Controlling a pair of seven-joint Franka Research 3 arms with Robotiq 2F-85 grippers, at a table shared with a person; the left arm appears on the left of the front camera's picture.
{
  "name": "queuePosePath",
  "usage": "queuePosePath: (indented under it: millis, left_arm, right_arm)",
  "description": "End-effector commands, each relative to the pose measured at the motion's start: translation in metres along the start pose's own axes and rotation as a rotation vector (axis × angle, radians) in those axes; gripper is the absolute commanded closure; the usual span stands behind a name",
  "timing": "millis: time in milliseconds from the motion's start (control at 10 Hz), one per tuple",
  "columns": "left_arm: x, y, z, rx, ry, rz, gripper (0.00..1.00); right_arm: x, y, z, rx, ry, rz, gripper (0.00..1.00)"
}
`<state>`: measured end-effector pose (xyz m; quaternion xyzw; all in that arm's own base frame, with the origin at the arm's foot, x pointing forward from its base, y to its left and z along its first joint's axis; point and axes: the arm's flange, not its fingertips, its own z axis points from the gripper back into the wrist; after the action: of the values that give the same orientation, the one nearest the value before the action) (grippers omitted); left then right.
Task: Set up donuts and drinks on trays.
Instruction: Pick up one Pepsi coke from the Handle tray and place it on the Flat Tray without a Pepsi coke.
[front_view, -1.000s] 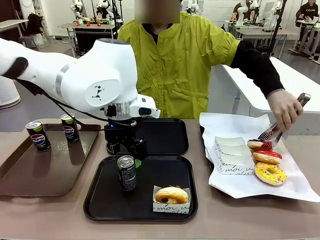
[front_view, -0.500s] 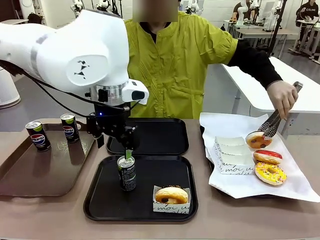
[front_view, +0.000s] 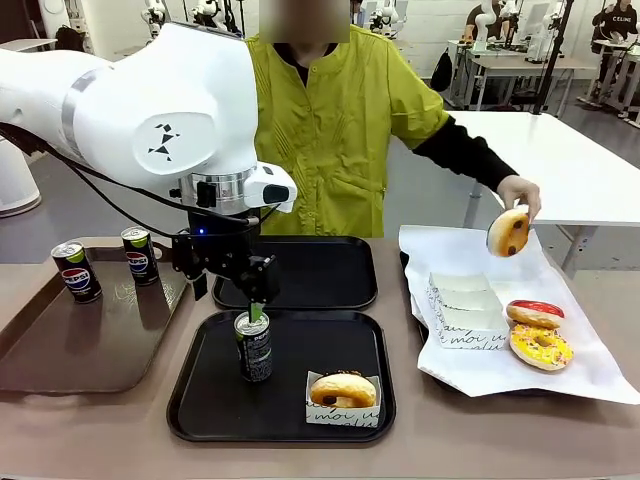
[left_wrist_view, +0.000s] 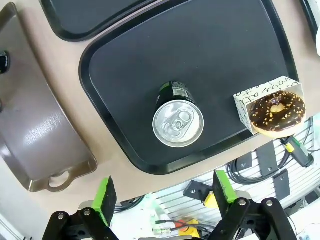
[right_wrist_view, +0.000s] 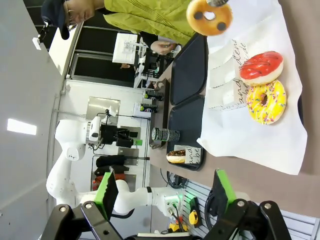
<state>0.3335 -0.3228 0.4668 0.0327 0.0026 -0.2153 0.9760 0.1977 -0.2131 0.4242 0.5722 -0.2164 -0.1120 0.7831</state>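
Black and slim, the green-printed drink can (front_view: 254, 347) stands upright on the near matte black plastic tray (front_view: 205, 395), left of a chocolate ring donut in its white paper box (front_view: 342, 391). My left tool (front_view: 256, 300) hangs higher than and a little to the side of the can's silver top with its jaws spread wide, gripping nothing; my right tool (right_wrist_view: 165, 192) is likewise open and bare. I judge this tray served, so I should rise straight up, keeping the pads (left_wrist_view: 106, 192) clear of the rim lest the can tip. The far matching black tray (front_view: 320, 270) holds nothing yet; two Pepsi cans (front_view: 77, 271) wait on the long brown tray (front_view: 60, 350) at left, and the person's hand (front_view: 520, 190) holds a golden donut (front_view: 508, 232) over the white paper (front_view: 590, 375) at right.
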Motion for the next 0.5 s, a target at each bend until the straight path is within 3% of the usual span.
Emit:
queuePosePath:
  millis: [0,100,200,400]
  left_arm:
    - [0.002,0.000,0.003,0.001,-0.012,-0.016,0.00]
    - [0.000,0.000,0.000,0.000,0.000,0.000,0.00]
    - [-0.010,0.045,0.023,-0.101,-0.045,0.110,0.00]
    - [-0.030,0.131,0.043,-0.114,-0.017,0.222,0.00]
  right_arm:
    - [0.003,0.000,0.000,0.026,-0.012,0.017,0.00]
    - [0.003,0.000,0.000,0.026,-0.012,0.017,0.00]
    - [0.003,0.000,0.000,0.026,-0.012,0.017,0.00]
    - [0.003,0.000,0.000,0.026,-0.012,0.017,0.00]
